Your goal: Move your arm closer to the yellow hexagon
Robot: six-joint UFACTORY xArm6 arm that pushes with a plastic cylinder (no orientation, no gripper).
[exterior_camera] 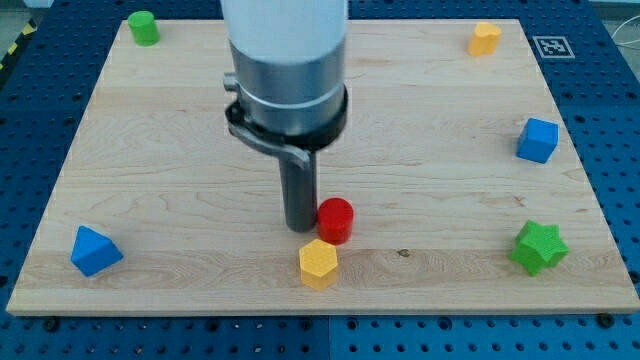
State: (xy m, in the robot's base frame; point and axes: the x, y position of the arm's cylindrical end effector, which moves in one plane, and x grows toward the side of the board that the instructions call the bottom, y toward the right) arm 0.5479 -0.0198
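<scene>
The yellow hexagon lies on the wooden board near the view's bottom, just right of centre. A red cylinder stands just above and to the right of it. My tip rests on the board right beside the red cylinder's left side, and a short way above and to the left of the yellow hexagon, apart from it. The arm's grey and white body rises above the rod and hides part of the board's top centre.
A green cylinder sits at the top left, a second yellow block at the top right, a blue cube at the right, a green star at the bottom right, a blue wedge-like block at the bottom left.
</scene>
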